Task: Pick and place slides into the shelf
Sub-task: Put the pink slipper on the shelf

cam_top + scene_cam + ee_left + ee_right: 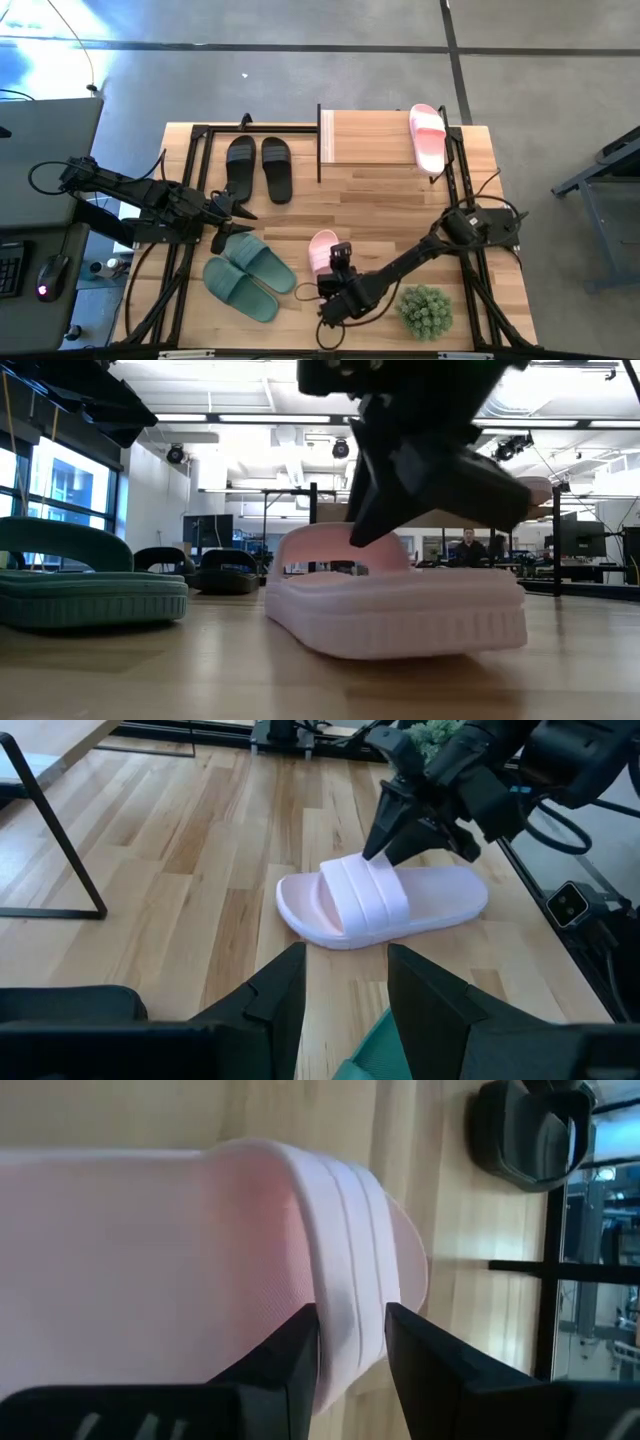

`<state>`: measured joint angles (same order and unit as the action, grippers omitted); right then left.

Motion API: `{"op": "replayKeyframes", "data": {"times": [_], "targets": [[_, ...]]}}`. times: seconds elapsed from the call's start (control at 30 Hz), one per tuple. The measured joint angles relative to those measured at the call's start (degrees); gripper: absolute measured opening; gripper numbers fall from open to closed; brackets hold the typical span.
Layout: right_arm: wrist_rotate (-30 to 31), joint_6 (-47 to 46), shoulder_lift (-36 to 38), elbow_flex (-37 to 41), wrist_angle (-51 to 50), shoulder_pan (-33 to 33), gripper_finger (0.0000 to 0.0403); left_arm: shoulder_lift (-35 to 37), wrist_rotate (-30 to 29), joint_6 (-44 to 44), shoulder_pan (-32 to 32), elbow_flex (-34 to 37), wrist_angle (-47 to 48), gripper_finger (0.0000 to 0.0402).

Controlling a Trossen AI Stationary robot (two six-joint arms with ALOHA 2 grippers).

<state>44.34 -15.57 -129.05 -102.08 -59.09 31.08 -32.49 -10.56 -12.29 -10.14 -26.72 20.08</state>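
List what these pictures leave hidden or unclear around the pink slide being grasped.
- High view: the right gripper covers part of the pink slide.
- Low view: the gripper's body hides its fingertips at the strap.
- Right wrist view: the slide's heel is cut off by the edge.

From the high view I can't see the heel of the pink slide (322,247) on the table, because the right gripper (337,268) covers it. In my right wrist view that slide runs off the picture's edge, and its strap passes between the fingers (290,1370), so whether they press it I can't tell. At table height the green slide (85,585) is cut off at the edge, and the black pair (200,571) behind it is too small and dark to separate. The left gripper (238,212) shows only its fingertips (280,990) in its own wrist view. A person (468,547) far behind is just a blur.
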Motion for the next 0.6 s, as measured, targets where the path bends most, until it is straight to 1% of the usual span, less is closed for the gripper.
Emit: {"op": "replayKeyframes", "data": {"times": [0.13, 0.23, 0.3, 0.43, 0.47, 0.6], "targets": [[-1.8, 0.2, 0.0, 0.0, 0.0, -1.3, 0.0107, 0.0, 0.0, 0.0, 0.0, 0.0, 0.0, 0.0127], [-2.5, 0.1, 0.0, 0.3, -0.2, -2.1, 0.0097, 0.0, 0.0, 0.0, 0.0, 0.0, 0.0, 0.0127], [-2.4, 0.1, 0.0, 0.4, -0.6, -2.3, 0.0079, 0.0, 0.0, 0.0, 0.0, 0.0, 0.0, 0.0127], [-1.7, 0.6, 0.0, 0.4, -0.9, -2.3, 0.0018, 0.0, 0.0, 0.0, 0.0, 0.0, 0.0, 0.0127], [-1.4, 0.7, 0.0, 0.4, -1.2, -2.3, 0.001, 0.0, 0.0, 0.0, 0.0, 0.0, 0.0, 0.0127], [1.2, 0.1, 0.0, -1.1, -6.2, -1.6, 0.0008, 0.0, 0.0, 0.0, 0.0, 0.0, 0.0, 0.0127]]}}
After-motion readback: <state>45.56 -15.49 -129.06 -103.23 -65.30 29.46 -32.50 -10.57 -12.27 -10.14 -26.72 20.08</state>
